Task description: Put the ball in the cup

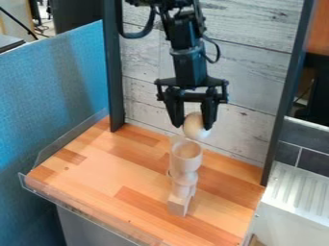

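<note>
Nearest: a clear rim (pixel 90 212) runs along the front of the wooden surface (pixel 109 178), which is laid in mixed light and reddish strips. White ribbed panel (pixel 298 192) sits just beside it, right side of the view.

On the surface, a pale wooden base (pixel 182 204) stands upright, with a rounded wooden piece (pixel 185 178) above it. The cup (pixel 185 159) is at the top of that stack, mouth up, its inside partly visible (same pale wood all the way up, so the joins are hard to pick out).

The ball (pixel 195 127) is pale wood too, just above the cup's far rim and a bit toward the right of the view. Not in the cup. Can't tell if it touches the rim.

The gripper (pixel 192 128) hangs down over the stack. Its fingers (pixel 173 111) are clamped on the ball, one on each side, tips pointing down. The black arm (pixel 189 65) comes in from the top edge, with a looped cable (pixel 143 34) on it.

Behind: two dark posts (pixel 114 62) frame a wall of whitish boards (pixel 257 29). Blue partition (pixel 57 81) at left, dark grey tiles (pixel 302 153) at right.
</note>
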Controlling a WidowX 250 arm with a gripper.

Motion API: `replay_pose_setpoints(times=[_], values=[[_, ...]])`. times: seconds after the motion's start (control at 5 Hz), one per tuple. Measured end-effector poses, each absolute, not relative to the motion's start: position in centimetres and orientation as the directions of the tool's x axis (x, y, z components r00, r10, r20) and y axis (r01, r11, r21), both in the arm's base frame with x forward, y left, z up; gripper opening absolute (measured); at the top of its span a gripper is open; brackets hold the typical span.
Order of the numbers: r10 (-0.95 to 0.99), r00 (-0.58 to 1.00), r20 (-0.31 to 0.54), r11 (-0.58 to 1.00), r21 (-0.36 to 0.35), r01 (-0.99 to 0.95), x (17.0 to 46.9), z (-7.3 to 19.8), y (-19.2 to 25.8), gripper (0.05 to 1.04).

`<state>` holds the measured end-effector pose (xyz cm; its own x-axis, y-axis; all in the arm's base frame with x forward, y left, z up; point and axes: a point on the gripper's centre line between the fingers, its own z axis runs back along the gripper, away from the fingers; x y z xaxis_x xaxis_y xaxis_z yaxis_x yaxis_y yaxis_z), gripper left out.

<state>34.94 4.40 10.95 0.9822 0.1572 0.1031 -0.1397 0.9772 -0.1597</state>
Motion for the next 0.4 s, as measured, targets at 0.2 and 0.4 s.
replay_pose_setpoints(times=[0.2, 0.4], values=[[0.150, 0.983, 0.110, 0.981, -0.144, -0.133, 34.90, 10.56, 4.53, 0.712], [0.152, 0.982, 0.108, 0.980, -0.144, -0.136, 34.86, 10.55, 4.63, 0.712]])
